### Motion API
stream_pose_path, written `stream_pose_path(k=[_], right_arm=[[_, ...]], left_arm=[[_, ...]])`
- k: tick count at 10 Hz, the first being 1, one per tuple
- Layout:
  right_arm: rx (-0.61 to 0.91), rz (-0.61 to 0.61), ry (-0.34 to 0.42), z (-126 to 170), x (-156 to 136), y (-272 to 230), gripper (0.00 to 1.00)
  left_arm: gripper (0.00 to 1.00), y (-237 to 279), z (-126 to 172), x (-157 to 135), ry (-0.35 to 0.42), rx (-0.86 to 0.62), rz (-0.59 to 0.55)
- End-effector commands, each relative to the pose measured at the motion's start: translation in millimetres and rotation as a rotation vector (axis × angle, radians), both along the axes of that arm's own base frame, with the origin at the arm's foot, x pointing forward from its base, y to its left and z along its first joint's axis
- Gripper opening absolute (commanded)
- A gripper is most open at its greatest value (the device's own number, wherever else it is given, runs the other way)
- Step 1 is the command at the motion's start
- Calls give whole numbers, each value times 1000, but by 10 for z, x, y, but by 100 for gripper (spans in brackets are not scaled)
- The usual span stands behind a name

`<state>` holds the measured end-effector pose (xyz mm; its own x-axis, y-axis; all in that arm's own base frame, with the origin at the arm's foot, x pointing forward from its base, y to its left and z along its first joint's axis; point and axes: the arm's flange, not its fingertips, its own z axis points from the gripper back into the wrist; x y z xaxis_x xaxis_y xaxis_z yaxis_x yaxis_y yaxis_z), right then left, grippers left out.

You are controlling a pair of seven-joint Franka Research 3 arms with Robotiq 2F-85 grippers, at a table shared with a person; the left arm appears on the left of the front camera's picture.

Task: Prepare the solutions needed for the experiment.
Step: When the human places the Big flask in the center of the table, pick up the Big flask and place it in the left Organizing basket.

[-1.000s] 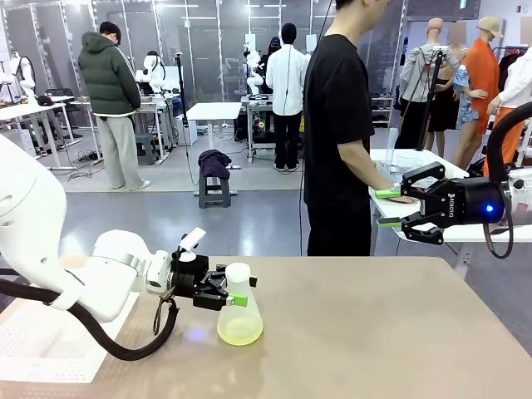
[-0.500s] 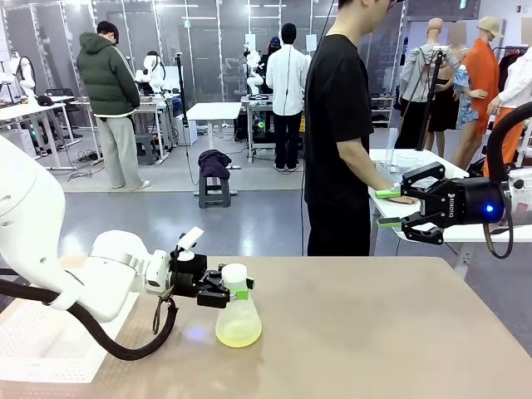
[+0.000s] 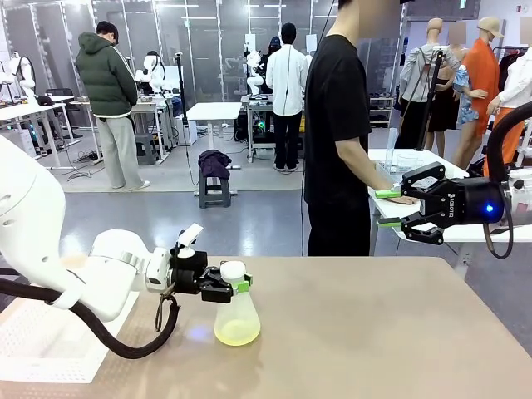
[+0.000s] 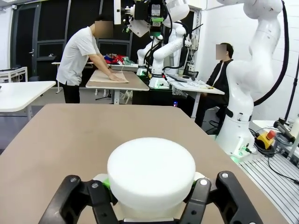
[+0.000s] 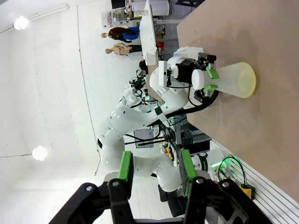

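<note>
Lower left of the front view, the left gripper point(image 3: 233, 287) has just closed round the flask point(image 3: 238, 314)'s neck — likely ready to carry. Right gripper point(image 3: 388, 209), far right — empty, jaws apart.

The left gripper's fingertips are partly hidden behind the flask's cap point(image 4: 151, 170). The front view's top edge cuts off the person point(image 3: 339, 125).
</note>
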<state>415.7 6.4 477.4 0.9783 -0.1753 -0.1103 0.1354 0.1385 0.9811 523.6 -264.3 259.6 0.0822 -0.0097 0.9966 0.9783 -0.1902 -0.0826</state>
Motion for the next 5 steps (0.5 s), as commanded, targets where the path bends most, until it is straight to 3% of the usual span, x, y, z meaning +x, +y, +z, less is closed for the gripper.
stream_pose_path(k=[1, 2, 5], right_arm=[[7, 6, -3, 6, -4, 1, 51], [7, 6, -3, 6, -4, 1, 51], [7, 6, -3, 6, -4, 1, 51]], left_arm=[[0, 20, -9, 22, 28, 63, -15], [0, 17, 54, 14, 47, 100, -29], [0, 45, 519, -38, -1, 176, -42]])
